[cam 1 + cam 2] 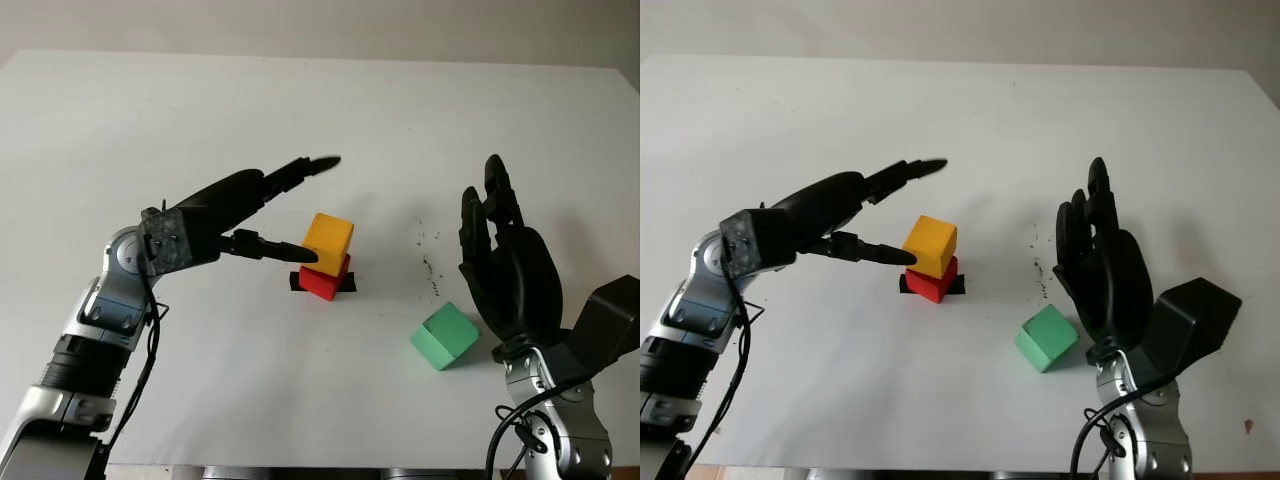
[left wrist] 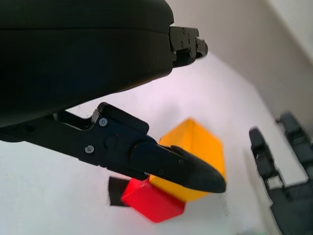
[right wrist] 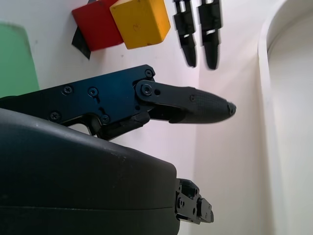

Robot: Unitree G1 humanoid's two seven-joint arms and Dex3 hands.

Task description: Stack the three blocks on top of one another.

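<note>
The yellow block [image 1: 328,241] sits on top of the red block [image 1: 322,281], turned a little askew so its corners overhang, and the pair stands on a small black mark [image 1: 297,281] near the middle of the white tabletop [image 1: 120,110]. The green block [image 1: 444,336] lies alone on the tabletop, nearer the front edge and toward the right edge, well apart from the two-block stack. The left hand [image 1: 265,210] is open and holds nothing: it hangs just beside the stack on the left-edge side, its lower finger [image 2: 186,169] pointing at the yellow block and close to it, though contact cannot be made out, while the upper fingers reach above and past the block toward the far edge. The right hand [image 1: 505,260] is open and empty too, raised upright with fingertips pointing toward the far edge, just beside the green block on its right-edge side.
</note>
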